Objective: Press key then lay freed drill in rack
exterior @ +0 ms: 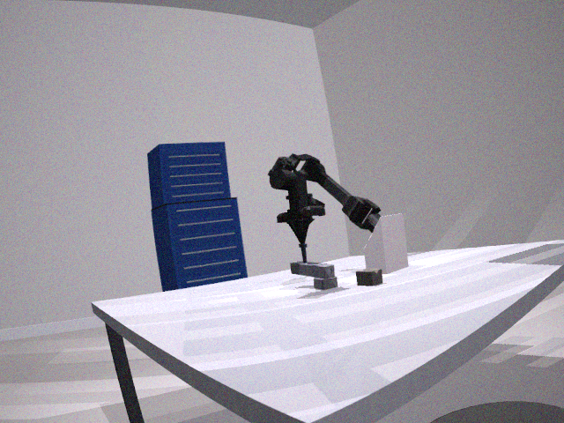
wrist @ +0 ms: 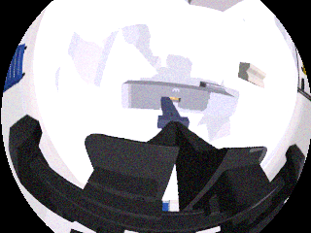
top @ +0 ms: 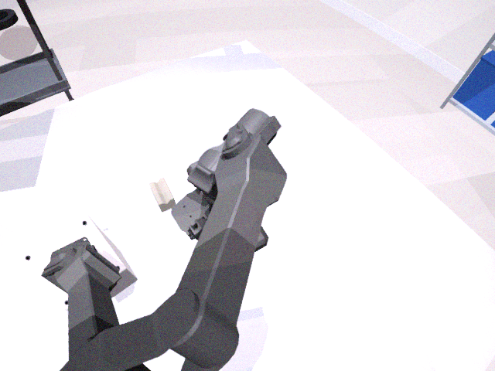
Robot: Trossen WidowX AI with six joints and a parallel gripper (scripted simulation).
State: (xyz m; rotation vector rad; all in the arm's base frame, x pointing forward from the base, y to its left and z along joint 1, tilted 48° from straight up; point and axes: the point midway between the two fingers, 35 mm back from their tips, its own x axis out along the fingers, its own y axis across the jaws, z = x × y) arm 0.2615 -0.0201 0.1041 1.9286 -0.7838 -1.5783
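Observation:
My gripper (exterior: pixel 301 241) (wrist: pixel 176 128) is shut and points straight down, its tips at the head of the dark blue key (exterior: pixel 303 256) (wrist: pixel 166 108). The key stands below the closed tips, its blade at the slot of the grey bar (exterior: pixel 309 269) (wrist: pixel 146 96). A small yellow spot shows at that slot in the wrist view. No drill can be made out apart from the bar. The grooved block, seemingly the rack (top: pixel 162 195) (exterior: pixel 368 277) (wrist: pixel 253 75), is empty and off to the side. In the top view the arm hides the fingertips, key and bar.
A small grey block (exterior: pixel 325 284) is under one end of the bar. A tall white slanted block (exterior: pixel 395 243) stands beyond the rack, near the arm's base. A blue cabinet (exterior: pixel 204 241) stands behind the table. A dark shelf cart (top: pixel 28 81) is off the table's far left.

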